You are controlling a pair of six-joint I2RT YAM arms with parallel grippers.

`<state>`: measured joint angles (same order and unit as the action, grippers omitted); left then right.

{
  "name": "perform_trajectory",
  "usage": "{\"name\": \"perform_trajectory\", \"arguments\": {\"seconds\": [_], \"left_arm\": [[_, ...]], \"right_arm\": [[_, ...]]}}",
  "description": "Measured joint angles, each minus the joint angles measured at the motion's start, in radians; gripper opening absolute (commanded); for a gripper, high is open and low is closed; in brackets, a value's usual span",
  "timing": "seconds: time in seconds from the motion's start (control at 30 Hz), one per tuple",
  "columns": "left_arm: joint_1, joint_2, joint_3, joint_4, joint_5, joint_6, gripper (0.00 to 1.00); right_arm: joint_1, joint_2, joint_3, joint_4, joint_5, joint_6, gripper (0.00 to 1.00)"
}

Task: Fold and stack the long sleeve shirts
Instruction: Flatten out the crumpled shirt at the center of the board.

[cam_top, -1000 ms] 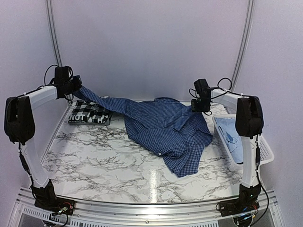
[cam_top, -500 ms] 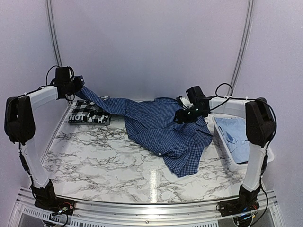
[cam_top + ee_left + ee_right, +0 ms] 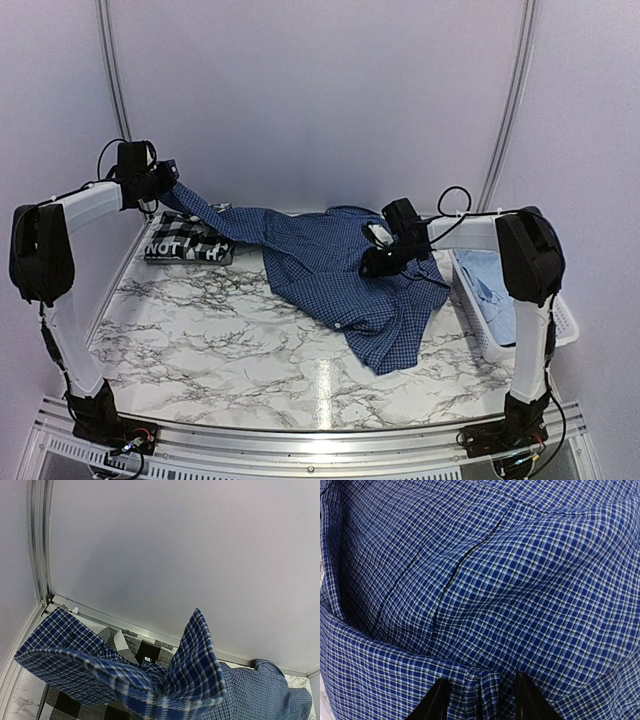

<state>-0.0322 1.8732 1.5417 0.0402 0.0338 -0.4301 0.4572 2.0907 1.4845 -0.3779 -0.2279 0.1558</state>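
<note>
The dark blue checked shirt (image 3: 330,270) lies spread and rumpled across the middle of the marble table. One sleeve stretches up to my left gripper (image 3: 165,186), which is shut on it and holds it raised at the back left. In the left wrist view the sleeve cloth (image 3: 200,675) hides the fingers. My right gripper (image 3: 372,262) is down on the shirt's middle. In the right wrist view (image 3: 481,695) it is open, with a ridge of the cloth (image 3: 495,570) between the fingertips. The black-and-white plaid shirt (image 3: 188,240) lies folded at the back left. The pale blue shirt (image 3: 495,285) lies in the basket.
The white slatted basket (image 3: 468,300) stands at the table's right edge, right beside the dark blue shirt's hem. Bare marble (image 3: 220,340) shows at the front and left. White walls close in the back and both sides.
My right gripper has swung left and down from the back right corner onto the middle of the dark blue shirt. The left gripper has stayed put with the sleeve.
</note>
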Motion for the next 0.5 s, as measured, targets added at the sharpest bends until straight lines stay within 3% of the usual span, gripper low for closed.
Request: {"name": "perform_trajectory", "arguments": {"seconds": [0.17, 0.5], "left_arm": [[0.0, 0.0, 0.0, 0.0, 0.001, 0.0, 0.0], [0.0, 0.011, 0.021, -0.002, 0.0, 0.0, 0.0]], "right_arm": [[0.008, -0.001, -0.005, 0.004, -0.015, 0.001, 0.02], [0.115, -0.161, -0.051, -0.034, -0.045, 0.015, 0.0]]}}
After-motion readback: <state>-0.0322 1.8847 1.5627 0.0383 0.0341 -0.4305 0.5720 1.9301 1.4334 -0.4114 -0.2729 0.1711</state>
